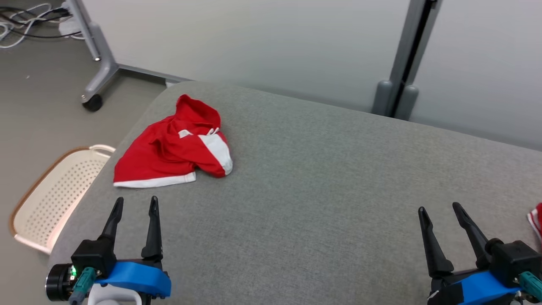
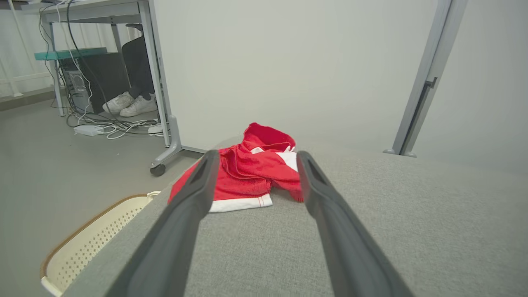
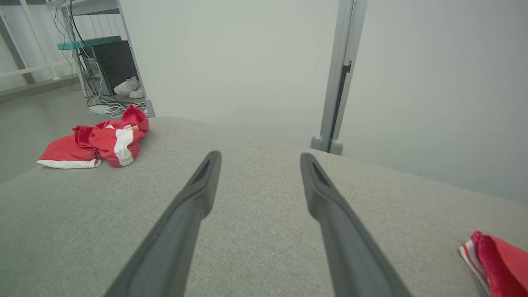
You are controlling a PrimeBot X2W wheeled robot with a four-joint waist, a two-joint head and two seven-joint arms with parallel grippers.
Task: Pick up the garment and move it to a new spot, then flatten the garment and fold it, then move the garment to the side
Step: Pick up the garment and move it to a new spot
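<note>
A: Checking the left gripper?
B: Hovering, fingers spread, gripping nothing; pointing at the crumpled red garment just ahead on the grey surface.
A: And the right gripper?
B: Gaping too, empty; sitting well to the right of the red garment, just left of another red cloth.

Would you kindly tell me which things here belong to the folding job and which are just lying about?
For the job: crumpled red garment, grey table, left hand, right hand, both open.
Lying about: basket on the floor, second red cloth at the table's right edge, floor cables.
</note>
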